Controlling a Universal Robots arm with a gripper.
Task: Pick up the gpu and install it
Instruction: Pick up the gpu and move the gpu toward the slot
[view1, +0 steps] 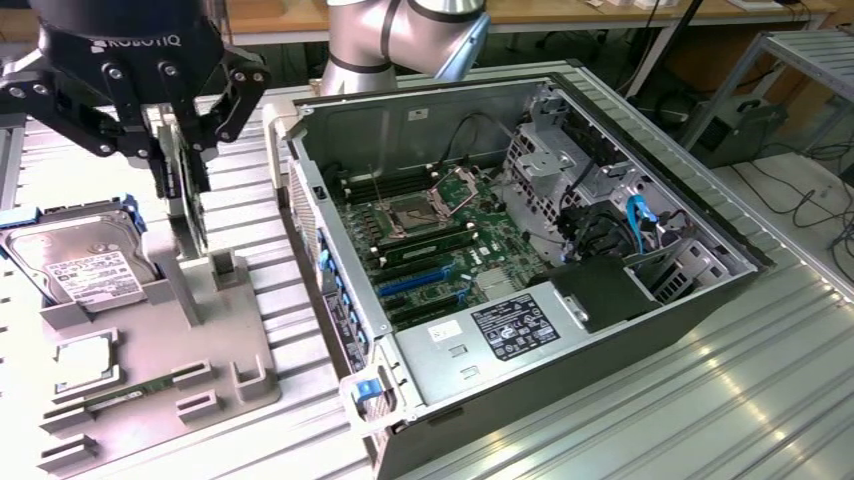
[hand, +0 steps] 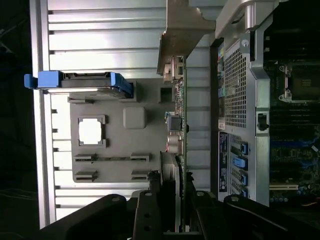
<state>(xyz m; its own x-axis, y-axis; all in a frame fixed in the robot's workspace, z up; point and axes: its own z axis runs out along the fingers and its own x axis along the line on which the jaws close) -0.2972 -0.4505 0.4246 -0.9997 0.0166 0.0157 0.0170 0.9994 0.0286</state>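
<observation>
black pincer (view1: 180, 150) clenched on thin black gpu card (view1: 183, 205), held upright over grey parts tray (view1: 227, 340), beside open computer case (view1: 627, 360).

Ribbed metal table (view1: 747, 400) caught bright glare. Wooden bench (view1: 561, 12) stood behind. Grey metal frame (view1: 801, 45), black cables (view1: 817, 205) sat on pale floor (view1: 781, 175) at exterior view's right.

Your gripper (view1: 167, 145): black, with linked fingers (view1: 238, 92) dotted with pale screw heads and white ROBOTIQ lettering. Your arm (view1: 390, 40): silver-grey tubes.
</observation>
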